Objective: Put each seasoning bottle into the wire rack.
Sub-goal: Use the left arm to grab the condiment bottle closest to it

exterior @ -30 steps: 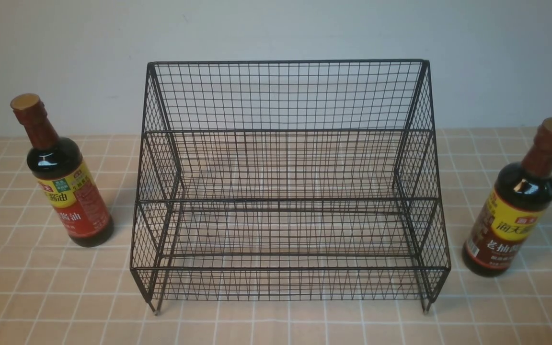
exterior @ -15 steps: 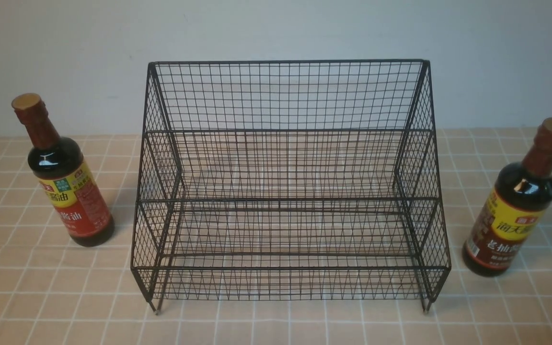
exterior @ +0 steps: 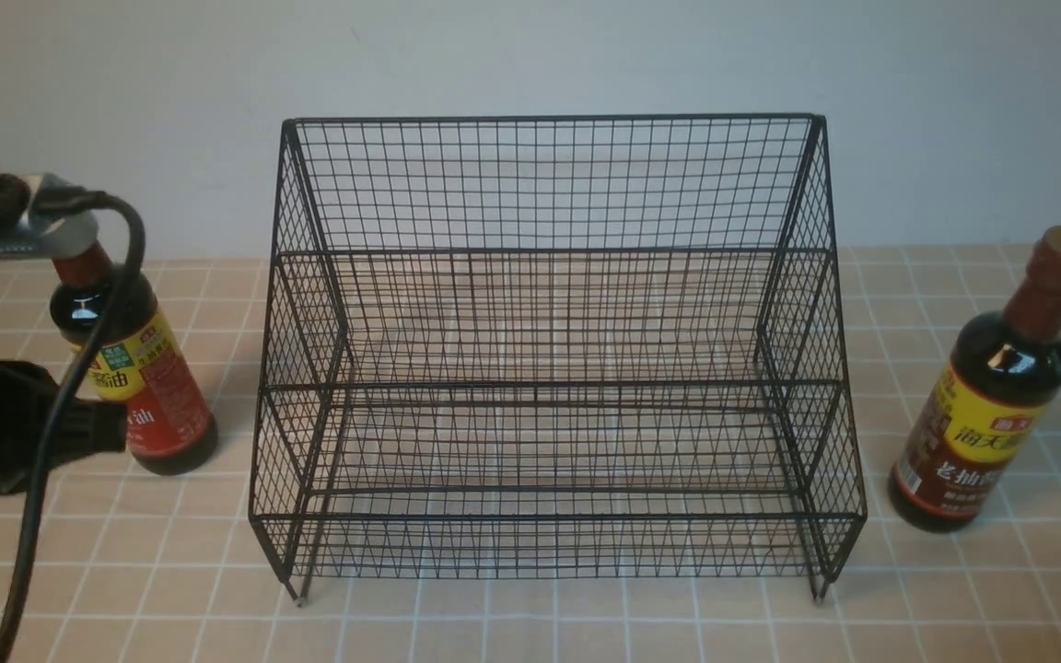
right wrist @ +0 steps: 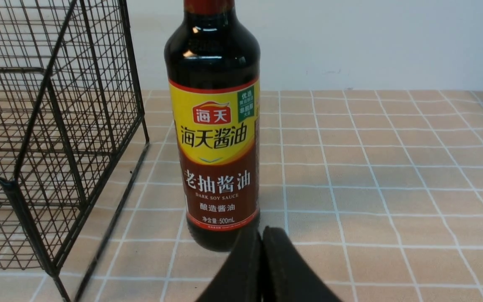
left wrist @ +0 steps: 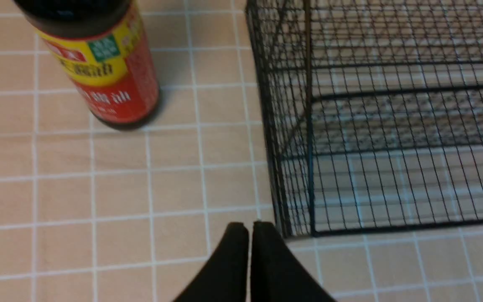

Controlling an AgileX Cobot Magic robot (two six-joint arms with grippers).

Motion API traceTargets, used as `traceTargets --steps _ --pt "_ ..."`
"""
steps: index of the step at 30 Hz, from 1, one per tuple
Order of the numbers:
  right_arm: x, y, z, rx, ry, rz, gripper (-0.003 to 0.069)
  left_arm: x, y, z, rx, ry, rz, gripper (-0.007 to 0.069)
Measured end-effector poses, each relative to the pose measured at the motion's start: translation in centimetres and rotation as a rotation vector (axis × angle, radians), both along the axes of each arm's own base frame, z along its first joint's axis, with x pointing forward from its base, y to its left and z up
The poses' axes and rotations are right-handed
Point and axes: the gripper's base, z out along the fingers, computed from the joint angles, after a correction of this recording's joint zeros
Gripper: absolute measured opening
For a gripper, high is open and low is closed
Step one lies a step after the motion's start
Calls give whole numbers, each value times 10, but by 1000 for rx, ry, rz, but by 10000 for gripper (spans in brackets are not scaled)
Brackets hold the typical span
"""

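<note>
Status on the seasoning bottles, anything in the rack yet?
Done: nothing; the wire rack holds no bottle. In hand: nothing; the left gripper is shut and empty near the red-label bottle, the right gripper shut and empty facing the brown-label bottle. Left: both bottles, standing on the table either side of the rack, need grasping and placing.

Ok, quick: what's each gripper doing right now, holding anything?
Left gripper: closed, holding nothing.
Right gripper: closed, holding nothing.
</note>
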Motion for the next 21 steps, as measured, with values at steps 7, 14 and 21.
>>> traceTargets --steps 7,14,21 --pt "0 0 0 0 0 0 -14 24 40 50 41 -76 220 -7" --pt "0 0 0 0 0 0 -14 57 49 57 0 -51 209 16" --pt "0 0 0 0 0 0 -14 70 43 59 1 -145 87 181"
